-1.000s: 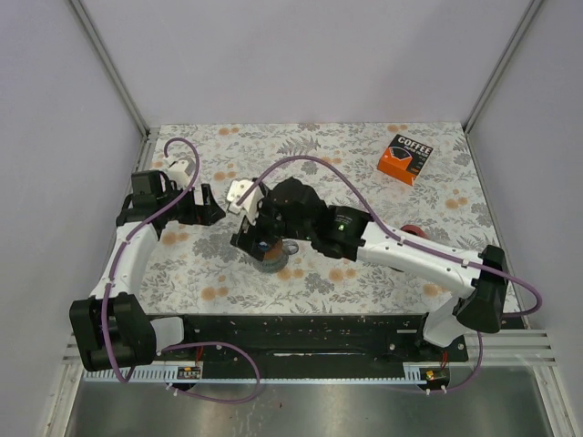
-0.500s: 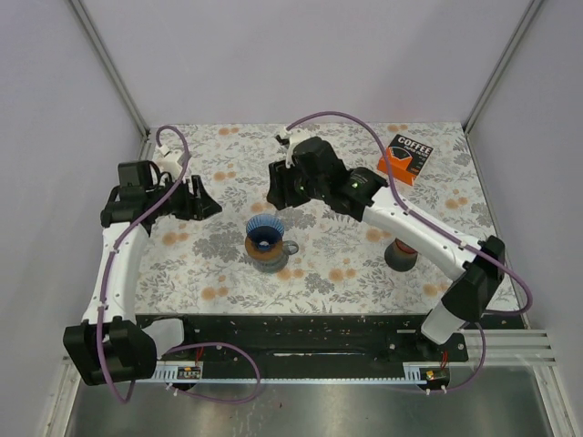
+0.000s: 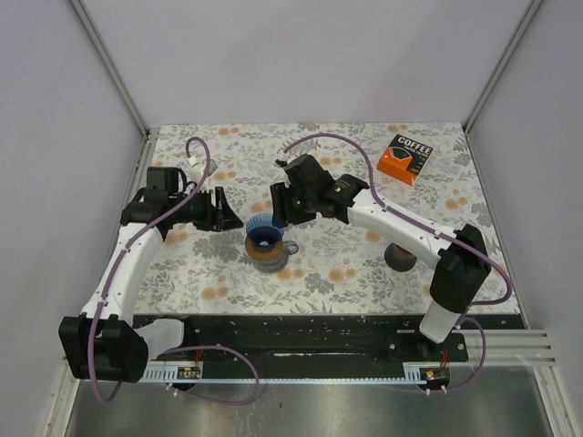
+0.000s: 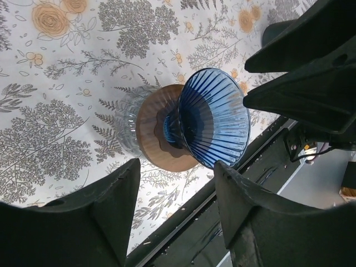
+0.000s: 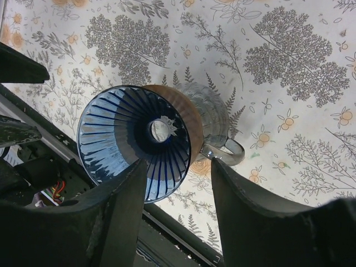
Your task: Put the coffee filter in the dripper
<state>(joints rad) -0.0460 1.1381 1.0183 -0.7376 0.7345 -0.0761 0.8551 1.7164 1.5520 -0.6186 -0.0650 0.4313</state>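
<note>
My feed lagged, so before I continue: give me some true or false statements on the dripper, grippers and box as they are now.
1. The blue dripper holds no filter. True.
2. The right gripper grips a filter. False: it is open and empty.
3. The orange coffee box lies by the arm bases. False: it lies at the far right corner of the table.
4. The dripper sits on a glass server. True.
5. The left gripper is open. True.
</note>
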